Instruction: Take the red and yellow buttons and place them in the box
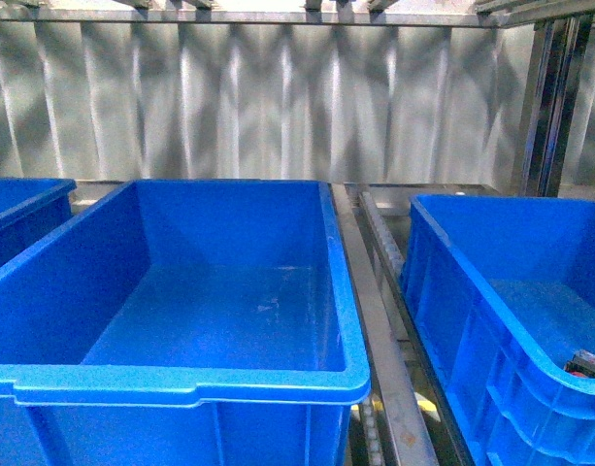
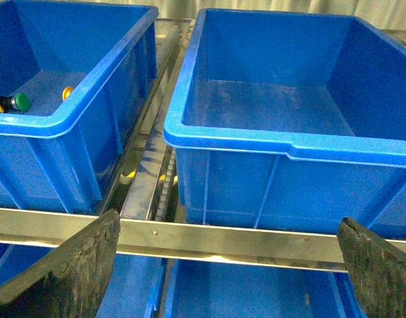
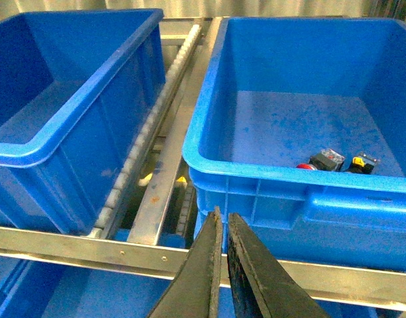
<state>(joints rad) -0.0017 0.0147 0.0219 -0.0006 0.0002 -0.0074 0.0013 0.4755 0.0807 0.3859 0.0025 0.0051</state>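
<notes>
Blue bin: buttons beyond gripper

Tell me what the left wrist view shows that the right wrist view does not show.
Only the left wrist view shows a green button and a yellow button lying in the left bin, and the left gripper with its jaws wide apart.

Only the right wrist view shows the right bin holding a red button and two dark button bodies, one with some yellow, and the right gripper with its fingers nearly together, holding nothing.

Both show the middle bin, with no buttons visible inside, and the metal rail in front.
</notes>
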